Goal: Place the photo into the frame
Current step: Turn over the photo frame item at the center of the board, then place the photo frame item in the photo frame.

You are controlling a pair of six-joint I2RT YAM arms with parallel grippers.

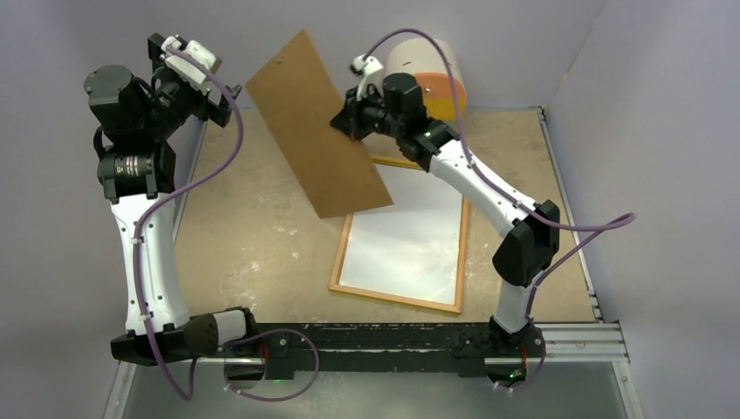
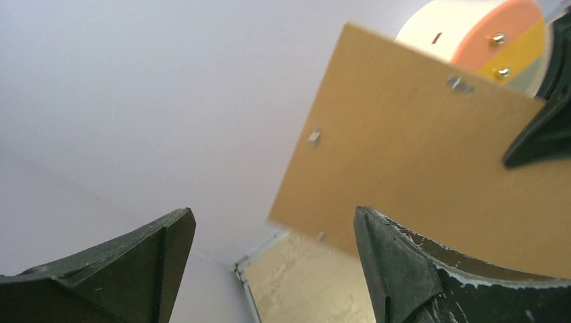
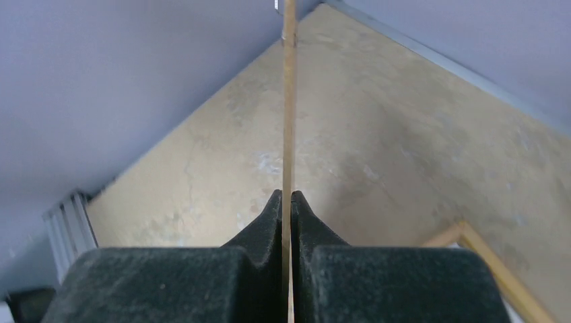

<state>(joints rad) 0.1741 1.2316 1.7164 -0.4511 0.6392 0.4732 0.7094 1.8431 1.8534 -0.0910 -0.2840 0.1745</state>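
The frame [image 1: 397, 298] lies flat on the table right of centre, light wood side up; its corner shows in the right wrist view [image 3: 495, 269]. A white surface [image 1: 406, 244] fills its inside; I cannot tell whether it is the photo's white back. The printed side of the photo is not visible. My right gripper [image 1: 346, 120] [image 3: 287, 198] is shut on the edge of the plain brown backing board [image 1: 318, 122] [image 3: 289, 101] and holds it tilted in the air above the frame's far end. My left gripper [image 1: 222, 92] [image 2: 273, 269] is open and empty, raised at the far left, facing the board [image 2: 417, 155].
A round cream box [image 1: 432, 70] with orange and yellow face stands at the back behind the right arm, also in the left wrist view [image 2: 471, 33]. Grey walls enclose the table on the left, back and right. A metal rail [image 1: 558, 336] runs along the near edge.
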